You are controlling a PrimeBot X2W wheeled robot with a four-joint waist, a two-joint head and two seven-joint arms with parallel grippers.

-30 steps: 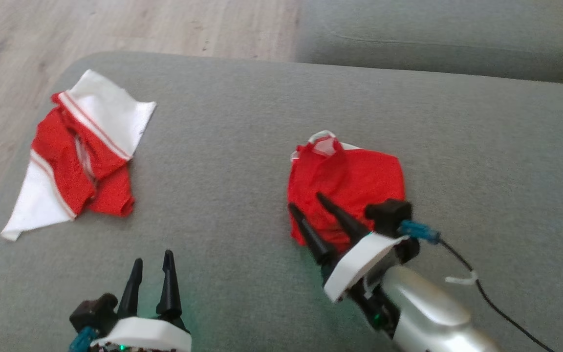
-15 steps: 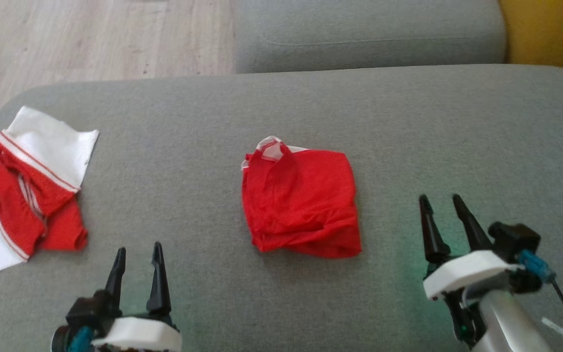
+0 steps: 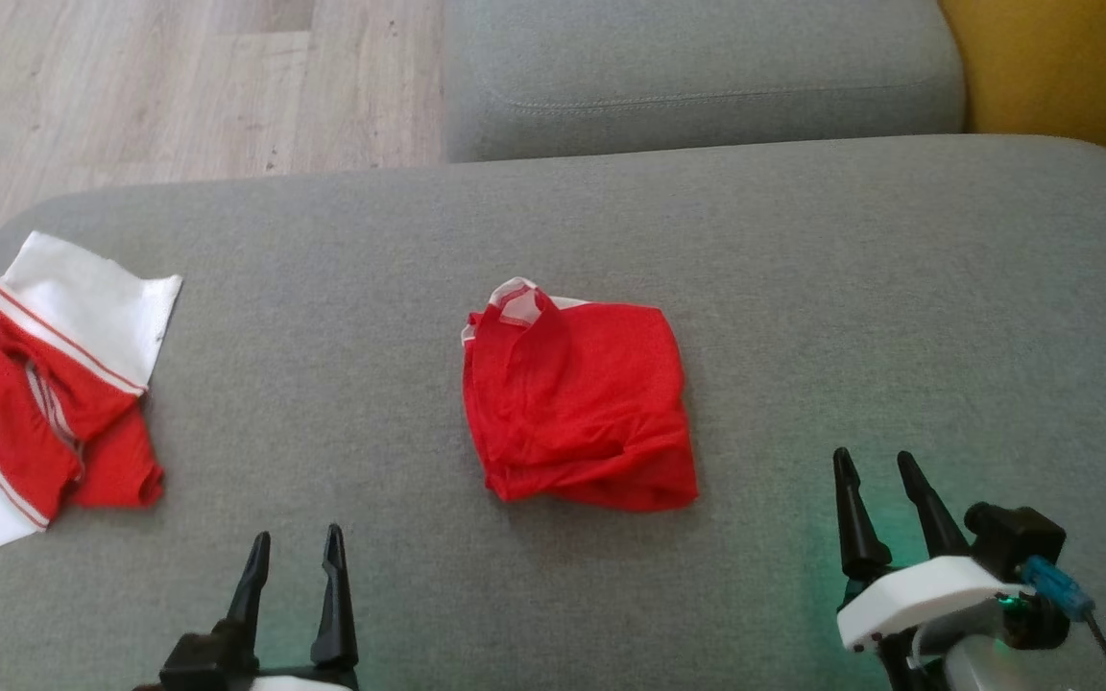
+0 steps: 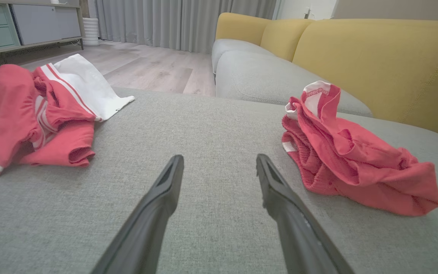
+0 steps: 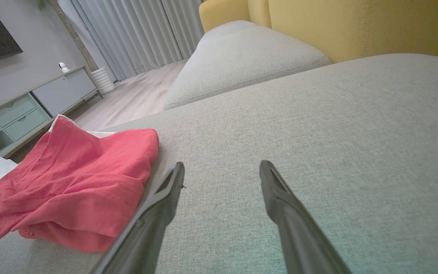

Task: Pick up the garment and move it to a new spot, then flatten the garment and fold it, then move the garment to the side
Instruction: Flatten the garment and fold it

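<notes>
Left gripper: 2 fingers spread wide, empty, above the near edge of the grey fabric sofa cushion. Right gripper: likewise spread and empty, above the cushion's near right. Roughly folded red fabric garment: lies at the cushion's centre. Crumpled red-and-white cloth: on the cushion's left edge.

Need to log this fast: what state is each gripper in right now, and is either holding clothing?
Left gripper: open, holding nothing.
Right gripper: open, holding nothing, away from the red garment.
</notes>
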